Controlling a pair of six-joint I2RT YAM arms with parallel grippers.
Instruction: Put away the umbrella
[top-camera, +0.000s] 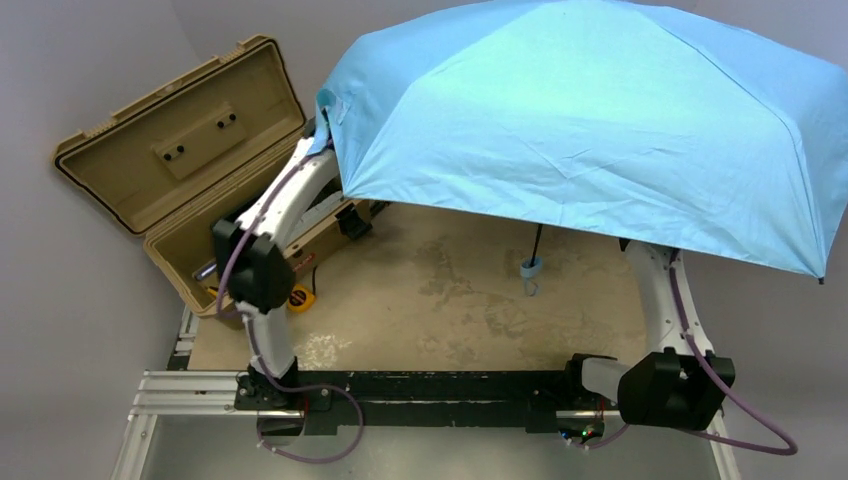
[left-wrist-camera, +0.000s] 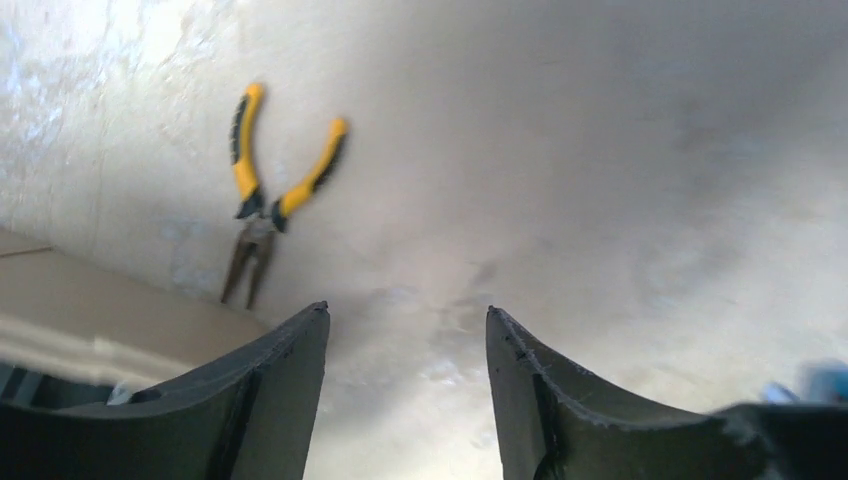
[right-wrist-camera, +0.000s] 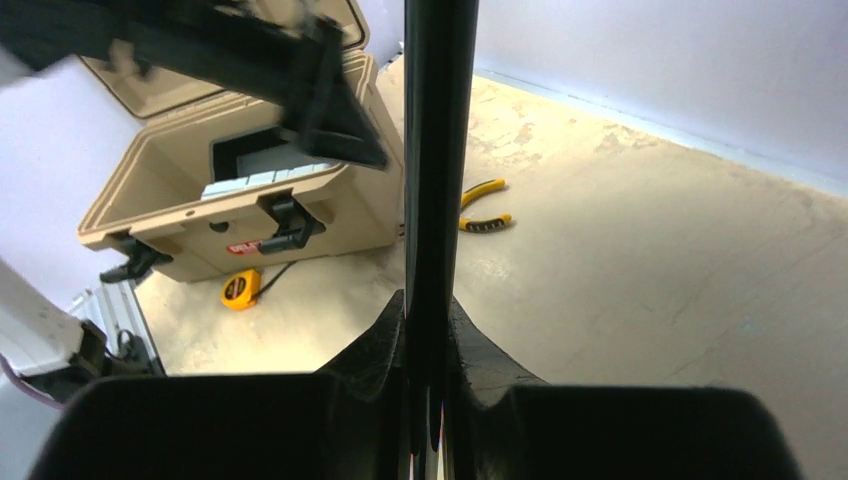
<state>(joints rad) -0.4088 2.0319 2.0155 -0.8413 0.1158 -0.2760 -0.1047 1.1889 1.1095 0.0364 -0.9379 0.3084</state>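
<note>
The umbrella (top-camera: 590, 110) is spread open, and its sky-blue canopy covers the upper right of the top view. Below the canopy, its thin black shaft (top-camera: 538, 240) ends in a small blue handle (top-camera: 531, 268) with a loop. In the right wrist view, my right gripper (right-wrist-camera: 428, 305) is shut on the black shaft (right-wrist-camera: 437, 150), which runs straight up between the fingers. My left gripper (left-wrist-camera: 407, 312) is open above the bare table with nothing between its fingers. The canopy hides both grippers in the top view.
An open tan case (top-camera: 170, 150) stands at the back left, with its lid raised and black latches (right-wrist-camera: 290, 220) on its front. Yellow-handled pliers (left-wrist-camera: 270, 190) lie on the table near the case. A yellow tape measure (top-camera: 300, 298) sits by its front corner.
</note>
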